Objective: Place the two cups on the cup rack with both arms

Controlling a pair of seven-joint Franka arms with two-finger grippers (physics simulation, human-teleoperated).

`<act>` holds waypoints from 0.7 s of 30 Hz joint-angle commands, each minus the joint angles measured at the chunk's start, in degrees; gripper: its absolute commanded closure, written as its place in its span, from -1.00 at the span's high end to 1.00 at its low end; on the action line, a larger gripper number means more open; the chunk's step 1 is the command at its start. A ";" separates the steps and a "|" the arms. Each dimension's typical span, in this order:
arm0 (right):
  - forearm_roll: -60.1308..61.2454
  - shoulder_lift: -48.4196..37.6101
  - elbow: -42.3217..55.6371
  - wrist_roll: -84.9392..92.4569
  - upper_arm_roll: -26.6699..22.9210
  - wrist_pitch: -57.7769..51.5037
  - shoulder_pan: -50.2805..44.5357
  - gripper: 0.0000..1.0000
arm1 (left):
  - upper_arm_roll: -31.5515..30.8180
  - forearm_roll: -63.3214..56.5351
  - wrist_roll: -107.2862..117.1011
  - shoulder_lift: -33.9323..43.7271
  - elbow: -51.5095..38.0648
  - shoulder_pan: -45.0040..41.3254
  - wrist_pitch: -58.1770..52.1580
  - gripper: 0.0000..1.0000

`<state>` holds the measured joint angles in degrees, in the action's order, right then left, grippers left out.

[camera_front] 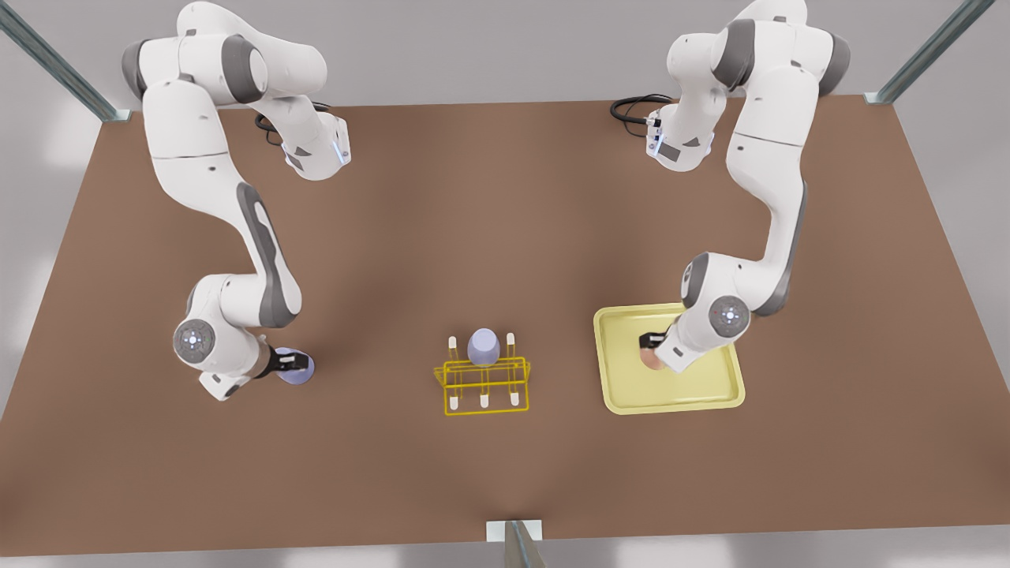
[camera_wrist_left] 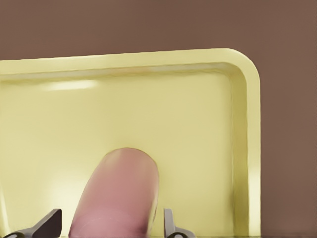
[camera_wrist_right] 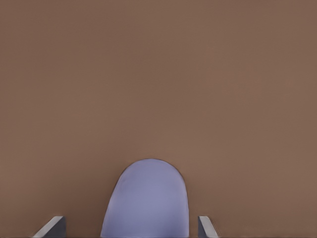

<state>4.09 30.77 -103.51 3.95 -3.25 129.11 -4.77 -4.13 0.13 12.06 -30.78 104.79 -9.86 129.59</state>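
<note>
The left gripper (camera_wrist_left: 110, 225) stood open astride the pink cup (camera_wrist_left: 119, 193) on the tray (camera_wrist_left: 245, 148). The right gripper (camera_wrist_right: 131, 229), open, straddled the lavender cup (camera_wrist_right: 147, 198) on the table (camera_wrist_right: 158, 74). Neither cup was gripped. The rack (camera_front: 483, 384) carried one other cup (camera_front: 483, 346).

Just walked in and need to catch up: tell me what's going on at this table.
Two arms are each reaching for a cup. The left gripper is over the pale-yellow tray, its jaws open either side of the pink cup. The right gripper straddles a lavender cup on the bare table, jaws also open. Another lavender cup already sits on the yellow rack between them.
</note>
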 commanded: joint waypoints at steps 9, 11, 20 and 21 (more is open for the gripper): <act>0.31 -0.09 -6.00 0.45 0.00 8.70 0.11 1.00 | 0.00 -0.05 4.46 -2.27 1.56 -0.16 5.06 1.00; 0.31 -0.09 -6.88 0.45 0.00 9.41 0.03 1.00 | 0.00 -0.05 4.46 -2.53 2.26 -0.16 5.24 1.00; 0.31 0.43 -7.23 0.36 0.00 10.73 0.20 0.92 | 0.00 -0.05 4.20 -1.30 1.91 -0.16 4.53 0.65; 0.31 0.35 -7.23 0.36 0.00 10.73 0.20 0.87 | 0.00 -0.05 4.20 -1.30 1.91 -0.16 4.53 0.65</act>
<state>4.31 31.11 -110.74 3.98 -3.26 139.11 -4.57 -4.13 -0.06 15.20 -32.15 106.74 -10.02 134.22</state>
